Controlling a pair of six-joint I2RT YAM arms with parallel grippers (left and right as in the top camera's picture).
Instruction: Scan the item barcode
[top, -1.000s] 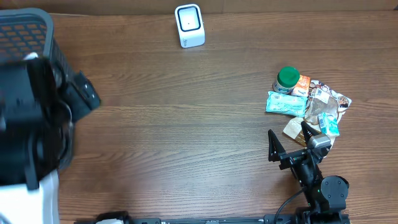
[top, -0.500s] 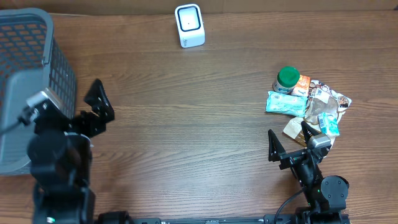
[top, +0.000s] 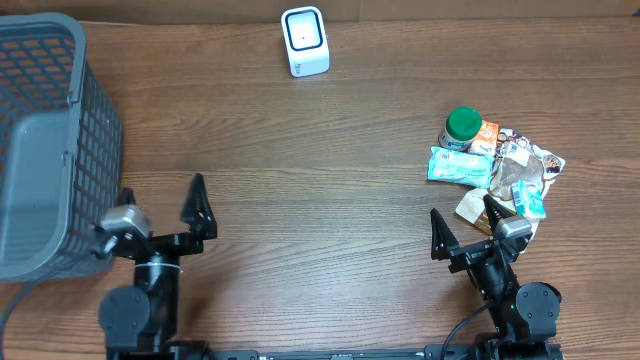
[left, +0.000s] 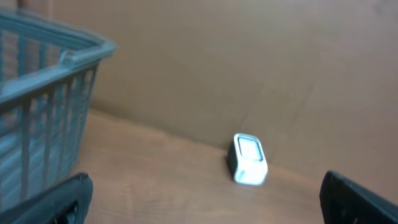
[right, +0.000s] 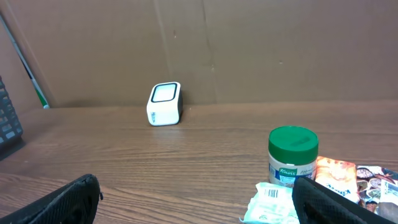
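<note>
I'm watching left fingers (top: 160, 208) standing apart, empty, by the basket (top: 60, 60); right fingers (top: 466, 226) apart too, just short of the pile (top: 515, 165) at the bench's right. I'm worrying a grab there could be dragging touching neighbours or tipping the jar (top: 462, 125). The teal packet (top: 460, 166) is lying flat, long axis left-right, barcode facing up
</note>
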